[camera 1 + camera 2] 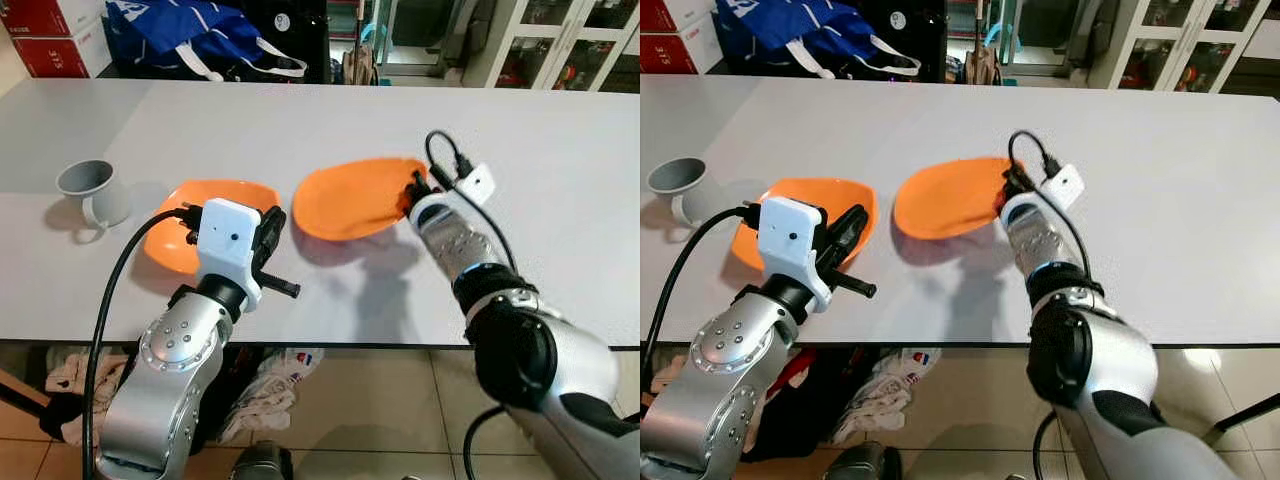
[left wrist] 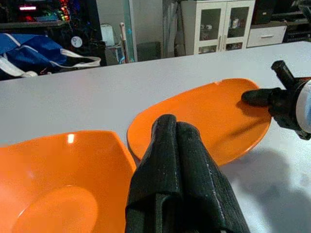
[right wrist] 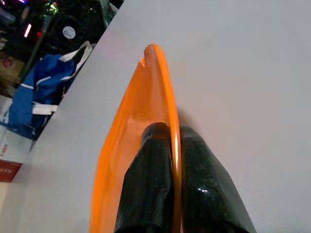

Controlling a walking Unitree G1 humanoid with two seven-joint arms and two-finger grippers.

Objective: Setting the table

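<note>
Nearest the robot, the left claw hovers over the front part of the desk, its two matte black fingers pressed flat together with nothing between them. Just to the left of its fingers sits an orange plate, smooth glossy plastic, squarish with rounded corners and a shallow round well, lying flat not far from the desk's front edge. To the robot's left of it, a little apart, stands a small grey cup with a flared rim and a loop handle, upright.

On the right side, the right claw is closed on the rim of a second orange plate: one finger lies inside the dish and the other on its underside, the thin edge pinched between them. This plate is tilted, its gripped side low at the desk and its far-left side raised, casting a shadow on the surface beneath. The two plates lie just beside each other with a narrow gap between them.

The desk is a wide, smooth, pale grey slab; beyond the plates it runs bare to its far edge. Past that edge lie a blue bag with white straps, red-and-white cartons, and glass-fronted cabinets.
</note>
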